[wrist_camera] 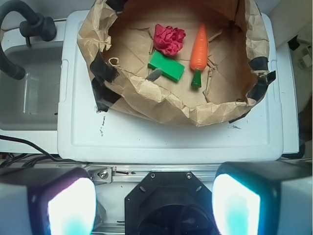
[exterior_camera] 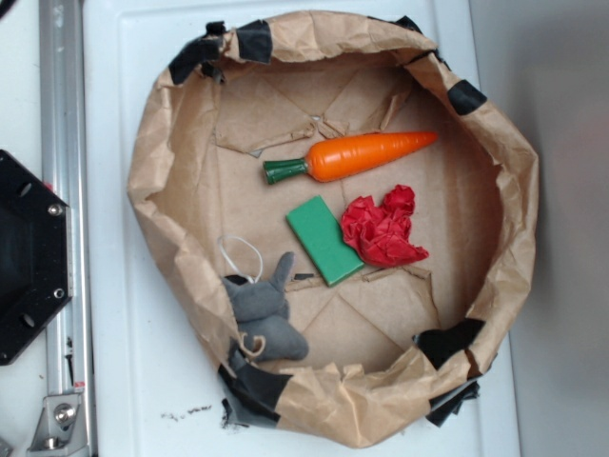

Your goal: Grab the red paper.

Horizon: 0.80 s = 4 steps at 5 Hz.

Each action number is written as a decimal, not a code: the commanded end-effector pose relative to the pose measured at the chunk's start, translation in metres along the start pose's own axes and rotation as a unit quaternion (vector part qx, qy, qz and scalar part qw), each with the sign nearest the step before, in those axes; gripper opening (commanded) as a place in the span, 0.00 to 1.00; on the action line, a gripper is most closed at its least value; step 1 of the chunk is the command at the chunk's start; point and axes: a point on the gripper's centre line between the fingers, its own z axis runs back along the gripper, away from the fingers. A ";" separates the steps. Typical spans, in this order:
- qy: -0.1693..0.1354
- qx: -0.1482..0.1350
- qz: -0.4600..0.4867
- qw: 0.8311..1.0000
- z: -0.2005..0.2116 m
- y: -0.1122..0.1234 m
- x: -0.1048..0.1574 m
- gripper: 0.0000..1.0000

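The red paper (exterior_camera: 383, 228) is a crumpled wad lying inside a brown paper-lined basin (exterior_camera: 152, 143), right of the flat green block (exterior_camera: 324, 239) and below the orange carrot (exterior_camera: 366, 155). It also shows in the wrist view (wrist_camera: 169, 38), far from the camera. My gripper (wrist_camera: 154, 208) is open and empty, its two glowing pads (wrist_camera: 71, 208) wide apart at the bottom of the wrist view. It hangs over the black robot base (wrist_camera: 168, 205), well short of the basin. The gripper does not show in the exterior view.
A grey stuffed toy (exterior_camera: 264, 309) with a white loop lies at the basin's lower left. The basin walls are crumpled paper with black tape (exterior_camera: 255, 40), on a white lid (wrist_camera: 161, 142). A metal rail (exterior_camera: 62, 143) and the black base plate (exterior_camera: 29, 257) lie left.
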 end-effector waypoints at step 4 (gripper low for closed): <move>-0.019 -0.010 0.010 1.000 -0.114 0.045 0.136 1.00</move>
